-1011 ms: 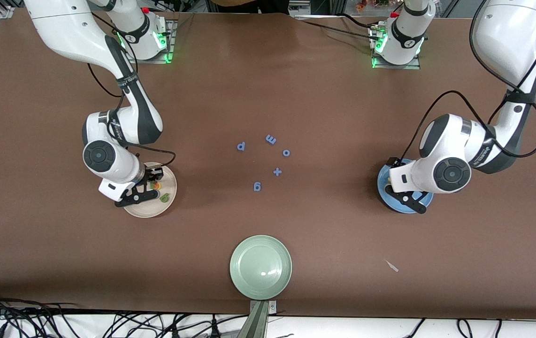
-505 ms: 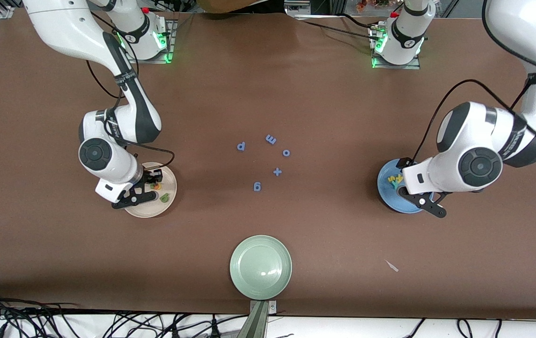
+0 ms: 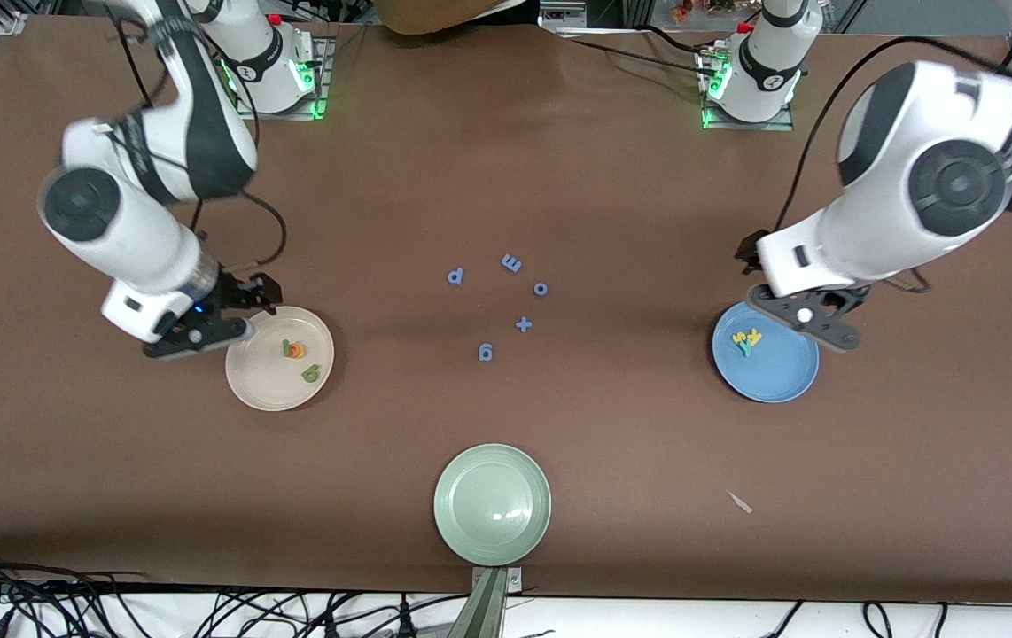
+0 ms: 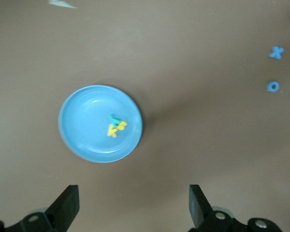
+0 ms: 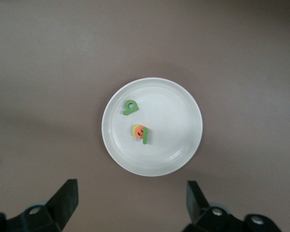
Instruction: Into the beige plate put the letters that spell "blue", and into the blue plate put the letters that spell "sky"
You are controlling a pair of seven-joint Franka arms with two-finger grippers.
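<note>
While both arms hang raised above the brown table, the round cream-beige shallow plate toward the right arm's end holds the green foam b lying alone, plus the thin green foam l touching the orange foam e, with a bit of the yellow foam u showing under the e in the right wrist view. Right gripper is up over the table just beside that plate's rim, fingers spread wide, nothing between them. Round light-blue shallow plate toward the left arm's end holds the yellow foam k, the yellow foam s and the teal foam y bunched together and touching. Left gripper hovers over that plate's edge toward the robots, fingers wide apart, empty. Five small blue foam characters lie loose mid-table between the two plates. Round pale green plate sits nearer the front camera, near the table edge. Small pale scrap lies on the table nearer the camera than the blue plate.
</note>
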